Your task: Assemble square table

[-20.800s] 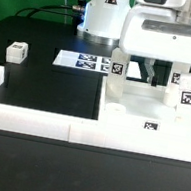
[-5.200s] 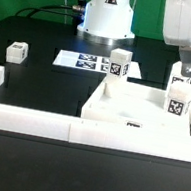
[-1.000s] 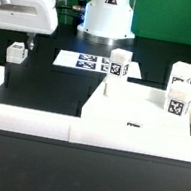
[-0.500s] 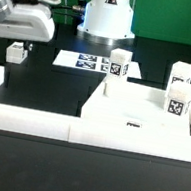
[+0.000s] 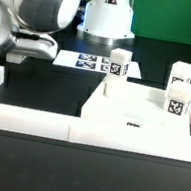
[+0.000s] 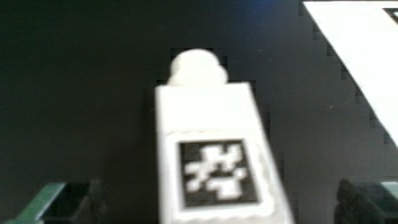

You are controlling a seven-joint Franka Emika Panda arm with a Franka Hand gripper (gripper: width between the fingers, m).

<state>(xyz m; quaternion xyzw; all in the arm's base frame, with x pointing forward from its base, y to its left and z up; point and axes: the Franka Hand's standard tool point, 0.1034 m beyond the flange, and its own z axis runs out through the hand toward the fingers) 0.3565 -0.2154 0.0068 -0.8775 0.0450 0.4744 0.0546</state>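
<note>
End effector (image 6: 199, 200): jaws spread wide, gripping nothing; two dark fingertips (image 6: 50, 200) straddle a loose leg (image 6: 208, 140) without touching it.

Loose leg: small white block, rounded peg at one end, black-and-white tag on its face; lies flat on the black desk (image 6: 71, 80), long axis 12 to 6 o'clock in the wrist view, peg at 12.

Arm (image 5: 38, 7): in the exterior view it fills the 10 o'clock corner and partly hides that leg.

Marker board (image 5: 84, 60): flat, near centre.

Tabletop slab (image 5: 141, 112): white, recessed, at 4 o'clock; three tagged legs (image 5: 118, 64) stand upright on it.

Border wall (image 5: 38, 124): low, white, along 6 o'clock.
</note>
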